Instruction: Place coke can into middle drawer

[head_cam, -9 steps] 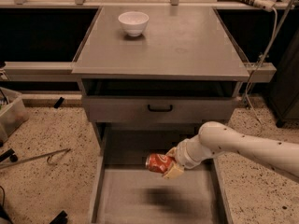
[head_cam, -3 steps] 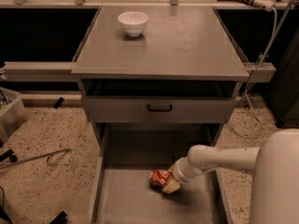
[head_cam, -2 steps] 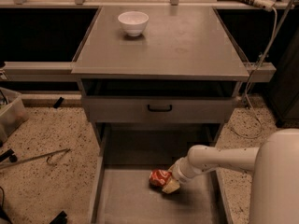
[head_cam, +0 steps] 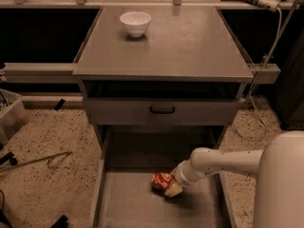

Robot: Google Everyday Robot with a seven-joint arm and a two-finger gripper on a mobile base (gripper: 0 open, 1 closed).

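Observation:
The coke can [head_cam: 160, 180], red-orange and dented, lies on its side on the floor of the pulled-out middle drawer [head_cam: 128, 203], a wide grey tray below the cabinet. My gripper [head_cam: 172, 186] reaches in from the right on a white arm and is opening at the can's right end, with a tan fingertip [head_cam: 174, 190] under it. The can sits near the middle of the tray, touching or just above the floor.
A white bowl [head_cam: 135, 23] stands on the cabinet top at the back left. A shut grey drawer front with a black handle [head_cam: 162, 110] is above the open tray. A wire hanger [head_cam: 52, 160] and a bin [head_cam: 9, 115] lie on the floor at left. Cables hang at right.
Since three seconds ago the gripper has lowered the can down and slightly left onto the drawer floor. Over the last second nothing has visibly moved.

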